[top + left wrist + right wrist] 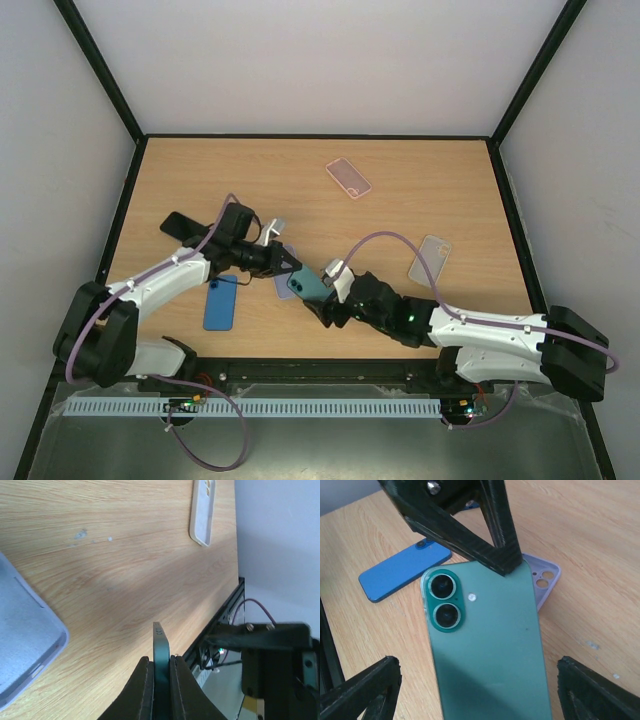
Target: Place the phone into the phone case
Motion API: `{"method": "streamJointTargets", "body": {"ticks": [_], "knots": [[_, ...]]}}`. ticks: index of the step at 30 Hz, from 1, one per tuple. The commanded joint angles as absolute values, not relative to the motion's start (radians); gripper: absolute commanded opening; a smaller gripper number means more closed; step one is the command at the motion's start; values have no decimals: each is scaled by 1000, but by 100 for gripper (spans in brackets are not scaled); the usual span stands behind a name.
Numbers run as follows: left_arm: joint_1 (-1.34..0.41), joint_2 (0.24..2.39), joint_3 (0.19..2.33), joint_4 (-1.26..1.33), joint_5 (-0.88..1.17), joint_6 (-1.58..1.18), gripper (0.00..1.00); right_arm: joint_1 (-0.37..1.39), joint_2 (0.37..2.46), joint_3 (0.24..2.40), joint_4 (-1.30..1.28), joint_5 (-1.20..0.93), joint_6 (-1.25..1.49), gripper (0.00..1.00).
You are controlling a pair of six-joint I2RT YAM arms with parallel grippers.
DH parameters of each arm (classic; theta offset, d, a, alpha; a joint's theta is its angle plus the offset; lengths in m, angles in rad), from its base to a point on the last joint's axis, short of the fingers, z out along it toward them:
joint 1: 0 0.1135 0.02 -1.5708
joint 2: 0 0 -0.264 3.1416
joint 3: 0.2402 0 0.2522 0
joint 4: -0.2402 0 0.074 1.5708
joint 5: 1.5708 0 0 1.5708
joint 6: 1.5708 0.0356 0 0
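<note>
The left gripper [160, 662] is clenched tight on the top edge of the green phone [490, 645], its two dark fingers [492, 540] pinching the thin body near the corner away from the twin camera lenses. The phone's back faces the right wrist camera. A tiny mark on the phone's edge shows in the left wrist view but is too small to read. The right gripper [475, 670] stands released, its fingertips spread wide on either side of the phone's lower half and apart from it. The phone is held between the two arms near the table's [420, 200] front middle. Just behind it lies the lavender case [546, 579], open side up. A blue phone [221, 302] lies flat to the left. Further off sit a pink clear case [348, 178] toward the back and a pale clear case [430, 260] to the right.
</note>
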State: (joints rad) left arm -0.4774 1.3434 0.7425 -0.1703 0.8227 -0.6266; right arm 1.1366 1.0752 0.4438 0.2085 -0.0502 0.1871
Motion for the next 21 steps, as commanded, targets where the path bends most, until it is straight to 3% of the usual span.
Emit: {"method": "streamJointTargets", "body": {"ticks": [1, 9, 21], "knots": [[-472, 1311, 729, -98, 772, -761, 3, 1180, 1087, 513, 131, 82, 143, 79], [-465, 1251, 688, 34, 739, -1020, 3, 1202, 1098, 524, 159, 209, 41, 52], [-461, 1079, 674, -48, 591, -1264, 3, 1254, 1169, 495, 241, 436, -144, 51]]}}
